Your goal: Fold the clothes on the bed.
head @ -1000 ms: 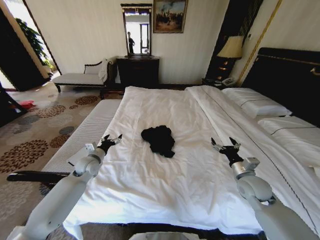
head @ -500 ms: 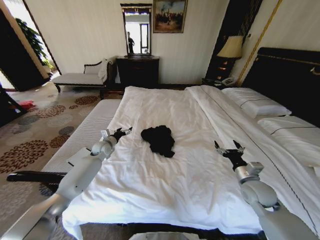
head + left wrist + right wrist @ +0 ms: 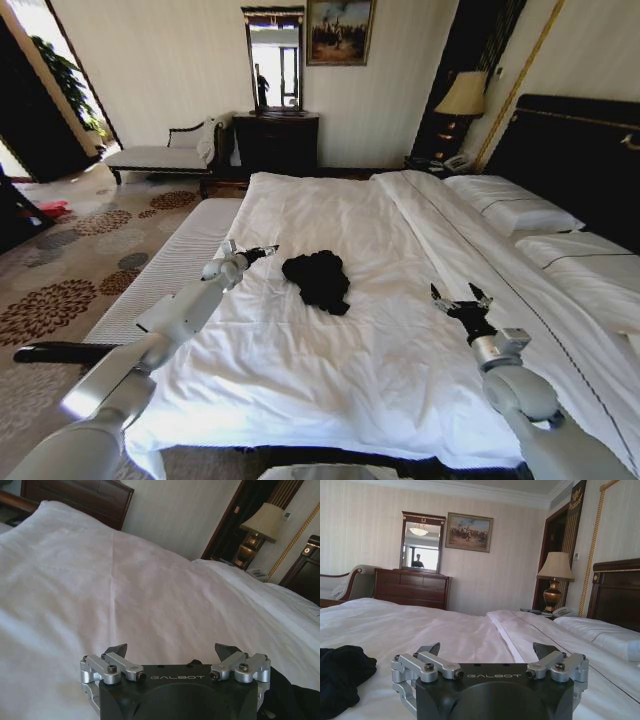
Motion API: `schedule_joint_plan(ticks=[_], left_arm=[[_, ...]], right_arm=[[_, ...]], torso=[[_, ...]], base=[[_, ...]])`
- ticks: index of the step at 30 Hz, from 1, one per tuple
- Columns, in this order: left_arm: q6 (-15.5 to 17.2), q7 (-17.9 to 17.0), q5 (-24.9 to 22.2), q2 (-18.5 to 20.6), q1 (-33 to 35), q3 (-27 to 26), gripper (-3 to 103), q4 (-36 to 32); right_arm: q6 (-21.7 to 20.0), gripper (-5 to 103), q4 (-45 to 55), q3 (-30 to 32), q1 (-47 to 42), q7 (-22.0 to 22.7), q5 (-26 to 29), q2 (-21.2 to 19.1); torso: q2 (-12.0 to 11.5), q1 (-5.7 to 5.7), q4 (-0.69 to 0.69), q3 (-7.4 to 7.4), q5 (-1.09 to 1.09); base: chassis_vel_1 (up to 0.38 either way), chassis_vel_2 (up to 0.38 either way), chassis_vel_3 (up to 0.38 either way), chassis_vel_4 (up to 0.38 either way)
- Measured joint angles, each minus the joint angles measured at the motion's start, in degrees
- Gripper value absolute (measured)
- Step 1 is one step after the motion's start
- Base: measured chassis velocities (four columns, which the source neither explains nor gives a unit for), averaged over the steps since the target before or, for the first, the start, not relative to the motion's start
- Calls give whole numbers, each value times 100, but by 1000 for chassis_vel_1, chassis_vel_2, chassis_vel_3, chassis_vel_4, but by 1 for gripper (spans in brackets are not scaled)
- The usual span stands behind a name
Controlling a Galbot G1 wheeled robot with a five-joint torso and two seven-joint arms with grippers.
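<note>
A: Head view first. Where are the tools relative to the black T-shirt?

B: The left tool [image 3: 262, 250] hovers just beside the crumpled black soft-fabric T-shirt [image 3: 318, 279], on its left, low over the duvet and not touching the cloth. Its dark fingers are spread wide with nothing between them; the left wrist view shows the same wide gap [image 3: 171, 651], with a dark edge of the shirt [image 3: 300, 700] showing past the tool body.

A: And the other one?

B: The right tool [image 3: 461, 297] hangs well apart from the shirt, on its right, also spread wide and empty. Its own camera [image 3: 486, 647] looks across the bed with the shirt [image 3: 342, 675] lying off to one side.

A: Where does the shirt lie?

B: Bunched in a heap near the middle of the large bed with the white duvet [image 3: 330, 370], its lettering hidden in the folds. The white pillows [image 3: 512, 207] and dark wooden headboard [image 3: 575, 150] are far off to the shirt's right.

A: So which step is this?

B: I'd judge it the approach, before any grasp; no folding is done. The next move likely calls for the left tool to drop onto the shirt's near edge and pinch one layer, with the right closing in from the far side, so the heap can be spread flat first.
</note>
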Motion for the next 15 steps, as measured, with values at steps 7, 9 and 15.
schedule_joint_plan(ticks=[7, 9, 15], left_arm=[[30, 7, 40, -647, -54, -178, 98, 746], [27, 12, 58, -707, -51, -190, 98, 788], [19, 34, 160, -1054, -68, -331, 101, 1139]], right_arm=[[29, 100, 59, 188, -190, -19, 4, 20], [33, 100, 64, 199, -202, -21, 6, 21], [36, 100, 132, 194, -185, -22, 23, 23]], torso=[[0, 0, -2, 0, -1], [0, 0, -1, 0, 0], [0, 0, -1, 0, -1]], base=[[0, 0, 0, 0], [0, 0, 0, 0], [0, 0, 0, 0]])
